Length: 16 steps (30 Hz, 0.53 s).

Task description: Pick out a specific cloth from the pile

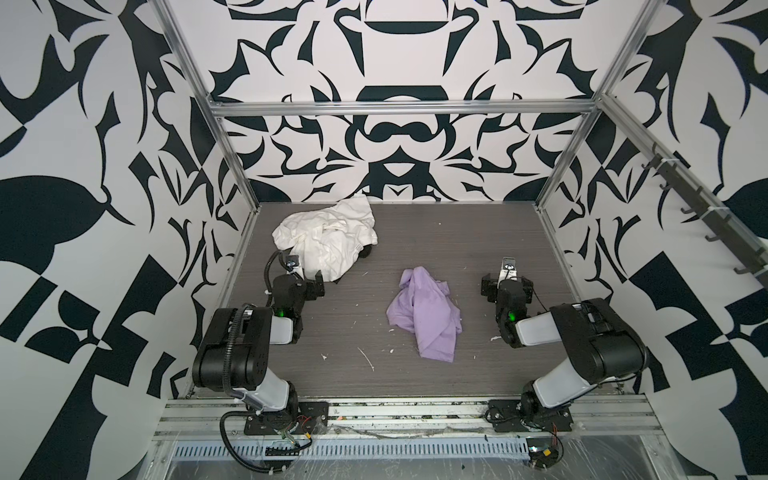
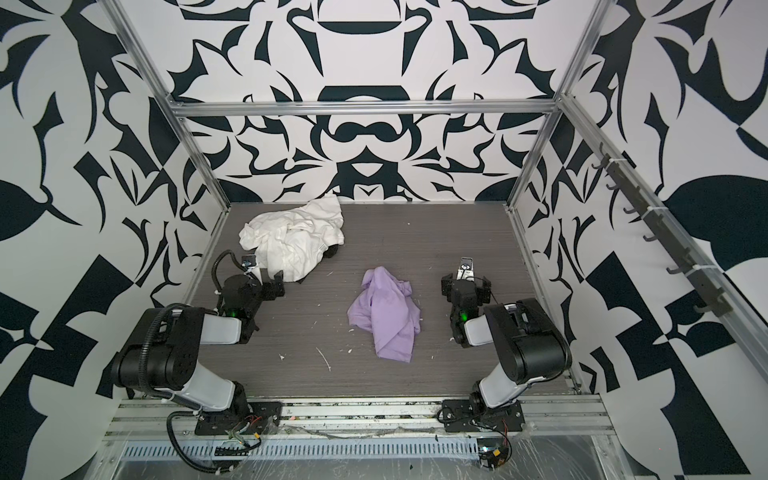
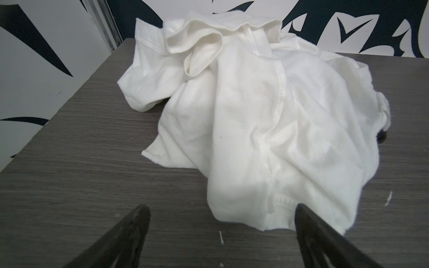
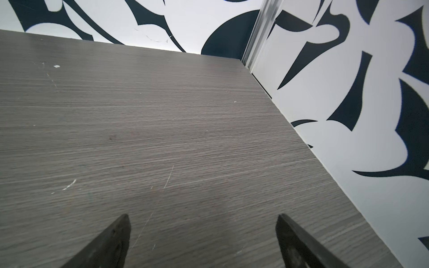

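Note:
The cloth is a crumpled lilac garment that lies alone on the middle of the grey table, apart from both arms. The pile is a heap of off-white fabric at the back left, with a small black piece showing at its edge. My left gripper is open just in front of the pile, whose near hem reaches one finger. My right gripper is open over bare table, to the right of the lilac cloth.
The wood-grain table is closed in by black-and-white patterned walls and an aluminium frame. A rail of dark hooks runs along the right wall. Small white flecks dot the table in front of the lilac cloth.

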### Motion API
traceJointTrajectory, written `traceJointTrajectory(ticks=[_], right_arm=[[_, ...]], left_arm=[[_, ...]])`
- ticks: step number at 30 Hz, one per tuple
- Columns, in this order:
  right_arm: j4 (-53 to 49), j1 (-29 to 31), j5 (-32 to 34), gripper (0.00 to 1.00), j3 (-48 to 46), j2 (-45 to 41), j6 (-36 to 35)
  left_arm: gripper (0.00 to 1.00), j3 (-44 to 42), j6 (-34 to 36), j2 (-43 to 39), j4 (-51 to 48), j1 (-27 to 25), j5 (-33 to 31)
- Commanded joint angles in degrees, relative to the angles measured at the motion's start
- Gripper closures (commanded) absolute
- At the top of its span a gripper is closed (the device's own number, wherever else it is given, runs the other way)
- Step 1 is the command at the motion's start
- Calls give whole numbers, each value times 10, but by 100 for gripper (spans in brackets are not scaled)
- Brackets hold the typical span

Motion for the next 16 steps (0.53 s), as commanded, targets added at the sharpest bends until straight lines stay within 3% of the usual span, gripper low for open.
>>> traceJointTrajectory(ticks=[1,5,16], right_arm=[[-8,-5,-15,0,19,-10,7],[-35,-23,-76,0,31,-12,9],[-32,-31,-99,1,26,-16,5]], left_arm=[[1,11,2,5,9,2,0],[1,12,1,5,9,1,-1],[0,5,5,0,16,2,5]])
